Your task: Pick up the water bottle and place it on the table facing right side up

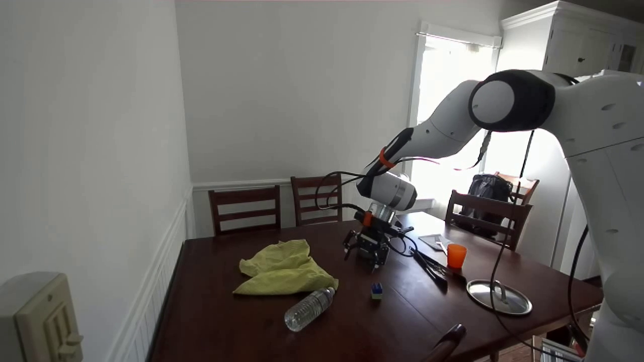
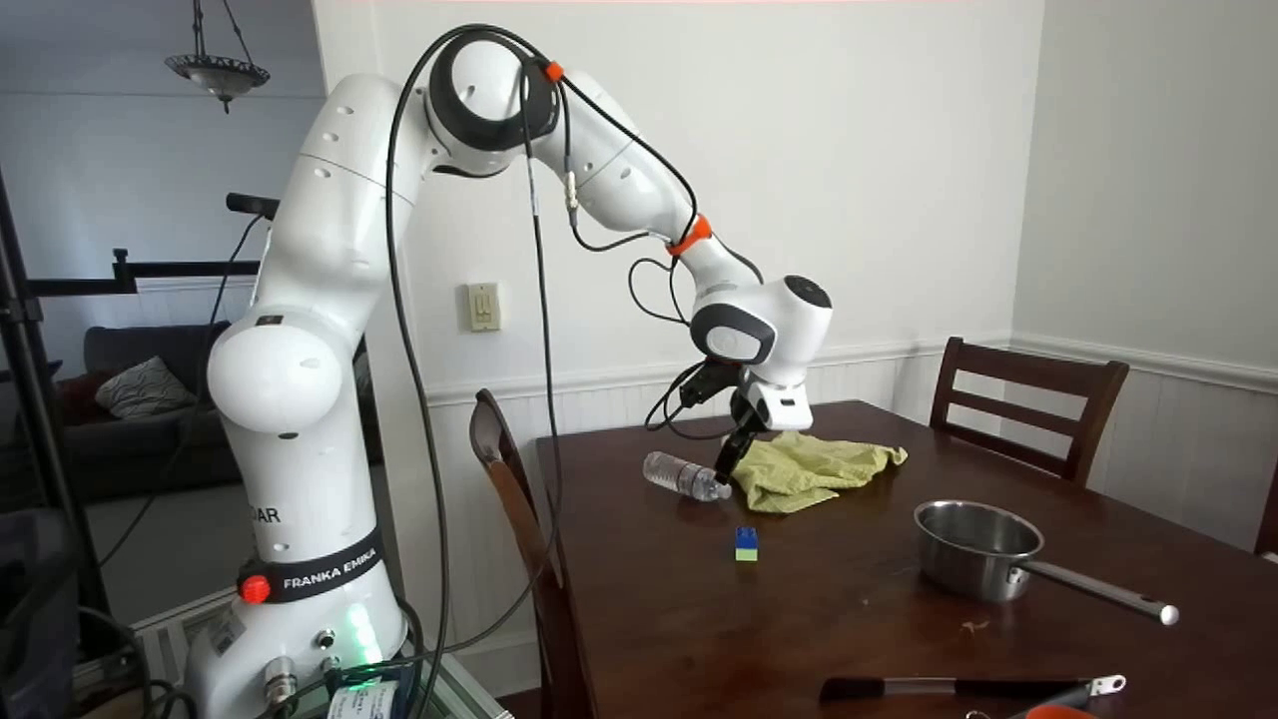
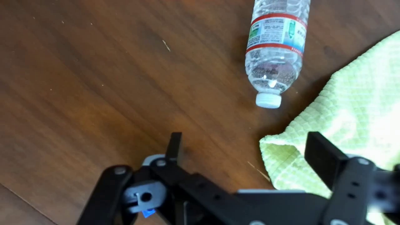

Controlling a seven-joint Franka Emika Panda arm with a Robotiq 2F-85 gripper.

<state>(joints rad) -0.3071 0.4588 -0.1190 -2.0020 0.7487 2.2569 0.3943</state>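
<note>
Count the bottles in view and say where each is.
1: the water bottle lies on its side on the table, near the yellow cloth. No other shows, though parts of the table may be hidden.

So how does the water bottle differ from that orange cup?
The water bottle is clear, while the orange cup is bright orange. The bottle lies on its side; the cup stands upright. The bottle is slim, narrowing to a white cap; the cup is stubbier. Both rest on the table.
</note>
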